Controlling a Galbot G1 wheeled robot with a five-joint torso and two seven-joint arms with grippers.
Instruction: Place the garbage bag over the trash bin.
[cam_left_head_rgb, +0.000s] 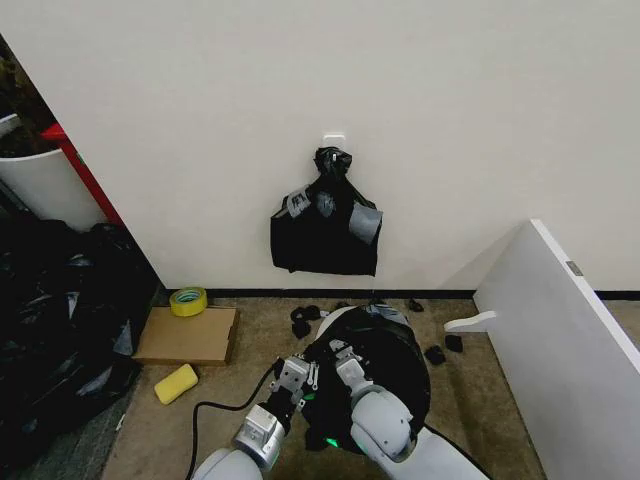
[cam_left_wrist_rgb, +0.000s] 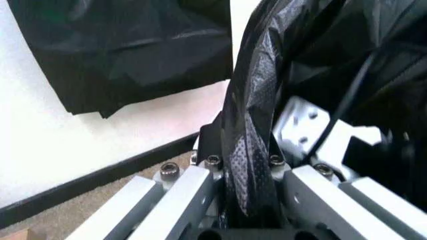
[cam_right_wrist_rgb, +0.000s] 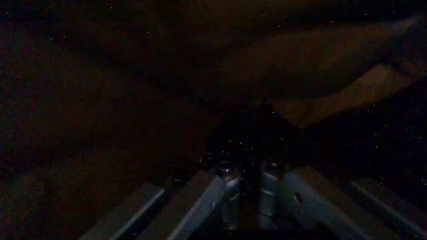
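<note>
- Nearest the robot, the left gripper (cam_left_head_rgb: 297, 372) sits low at the near-left rim of the trash bin (cam_left_head_rgb: 340, 317). The left wrist view shows its jaws pinched together on a fold of the garbage bag (cam_left_wrist_rgb: 257, 145), which runs straight up out of the fingers.
- Just beside it, the right gripper (cam_left_head_rgb: 345, 368) reaches into the bag's dark mouth. Its fingers (cam_right_wrist_rgb: 230, 175) look drawn close together with black film around them, so I judge it clamped on the bag too.
- The bag already drapes over the bin, which stands on the carpet before both grippers; a strip of cream wall shows at the far-left rim. The bag's edge needs spreading outward and down, and the left gripper is nearer that bare side.
- Farther off, a knotted bundle of black bags (cam_left_head_rgb: 326, 230) hangs on the wall.
</note>
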